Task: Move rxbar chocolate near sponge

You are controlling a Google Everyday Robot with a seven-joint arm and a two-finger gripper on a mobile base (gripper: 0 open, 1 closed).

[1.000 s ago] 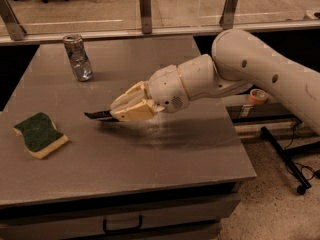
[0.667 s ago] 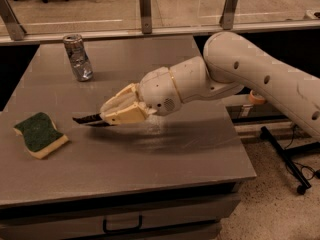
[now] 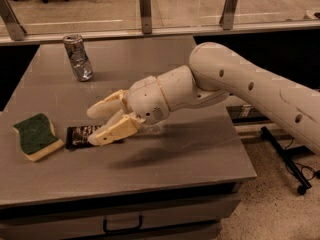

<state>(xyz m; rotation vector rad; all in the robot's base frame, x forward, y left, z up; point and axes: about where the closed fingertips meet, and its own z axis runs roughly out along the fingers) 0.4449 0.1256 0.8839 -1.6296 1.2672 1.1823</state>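
The rxbar chocolate (image 3: 80,134), a flat black wrapper with pale lettering, lies on the grey table (image 3: 190,159) at the left front. Its left end is just right of the sponge (image 3: 36,135), with a narrow gap between them. The sponge has a green top over yellow foam and lies flat near the table's left edge. My gripper (image 3: 92,127) reaches in from the right, low over the bar's right end. Its fingers (image 3: 114,130) are spread apart, and the lower one covers the bar's right end.
A dented silver can (image 3: 78,57) stands upright at the back left of the table. A rail with glass panels (image 3: 145,14) runs behind the table. A drawer handle (image 3: 122,225) shows below the front edge. A black stand's leg (image 3: 285,156) is on the floor at the right.
My gripper carried the bar leftward toward the sponge. The bar now lies on the table beside the sponge, and the fingers have spread apart.
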